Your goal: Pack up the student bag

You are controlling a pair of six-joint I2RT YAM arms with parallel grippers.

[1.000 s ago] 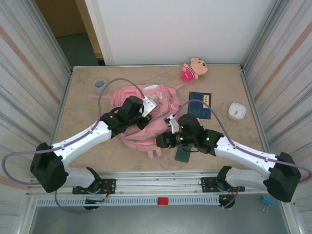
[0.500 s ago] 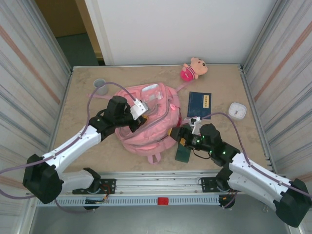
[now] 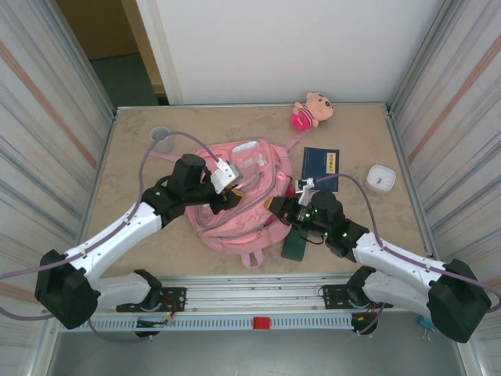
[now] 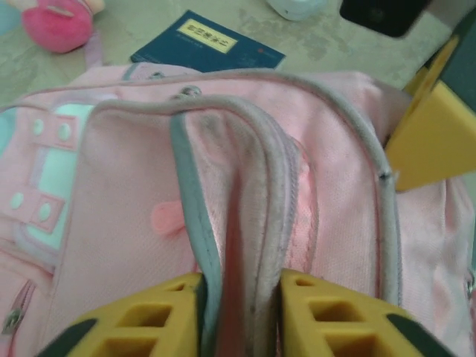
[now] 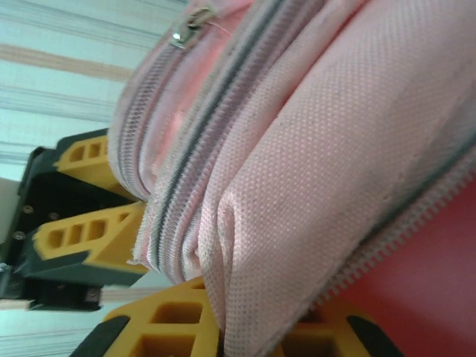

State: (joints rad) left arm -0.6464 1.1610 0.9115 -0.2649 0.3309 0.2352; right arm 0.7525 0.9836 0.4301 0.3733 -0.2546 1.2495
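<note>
The student bag (image 3: 249, 210), pink with white-trimmed zippers, lies in the middle of the table. My left gripper (image 3: 232, 188) is over its top. In the left wrist view a fold of its zipper rim (image 4: 256, 186) fills the gap of the left gripper (image 4: 239, 316) and touches both yellow fingers. My right gripper (image 3: 277, 205) is at the bag's right edge. In the right wrist view pink fabric (image 5: 312, 149) is pinched in the right gripper (image 5: 249, 333), which is shut on it. The bag's red lining (image 5: 431, 275) shows by the zipper.
A blue book (image 3: 322, 168) lies right of the bag, with a white box (image 3: 380, 178) beyond it. A pink plush doll (image 3: 311, 110) sits at the back and a grey cup (image 3: 160, 138) at the back left. A dark flat item (image 3: 295, 247) lies under the right arm.
My right gripper moved in to the bag's right edge and shut on the fabric. The bag's right side shifted a little. The left arm stayed almost still.
</note>
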